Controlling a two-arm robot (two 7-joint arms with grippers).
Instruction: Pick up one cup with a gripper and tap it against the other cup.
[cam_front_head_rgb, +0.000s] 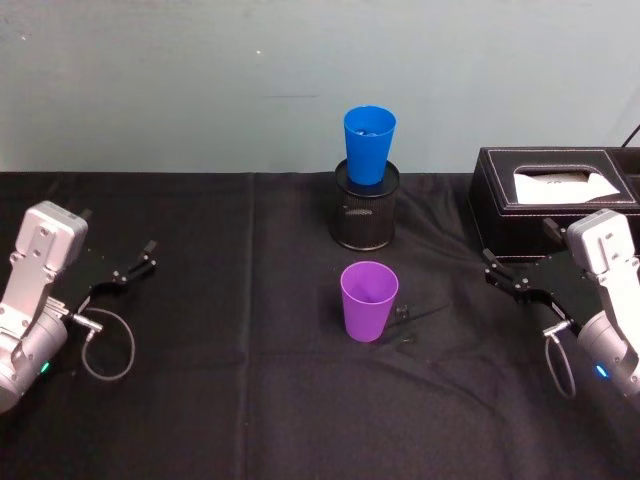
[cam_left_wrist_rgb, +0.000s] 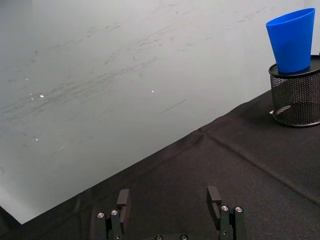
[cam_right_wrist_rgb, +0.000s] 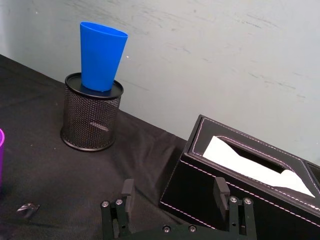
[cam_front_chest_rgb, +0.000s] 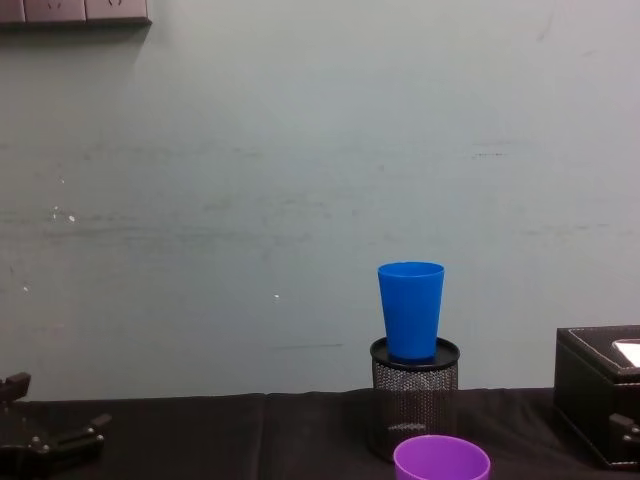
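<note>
Purple cup (cam_front_head_rgb: 368, 300) stands upright before the holder (cam_front_head_rgb: 366, 210) carrying the blue cup (cam_front_head_rgb: 369, 143), so I should bring the right gripper (cam_front_head_rgb: 494, 268), wide and empty like the left gripper (cam_front_head_rgb: 135, 265), level around its middle.

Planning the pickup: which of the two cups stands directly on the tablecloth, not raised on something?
The purple cup: upright on the black cloth, nearer the robot. The blue cup is perched on the black mesh holder behind it.

Purple cup (cam_front_head_rgb: 368, 300), blue cup (cam_front_head_rgb: 369, 145): smooth plastic. Holder (cam_front_head_rgb: 366, 218): black wire mesh. Tablecloth (cam_front_head_rgb: 220, 380): matt cloth. Box (cam_front_head_rgb: 492, 212): stitched, leather-look.
</note>
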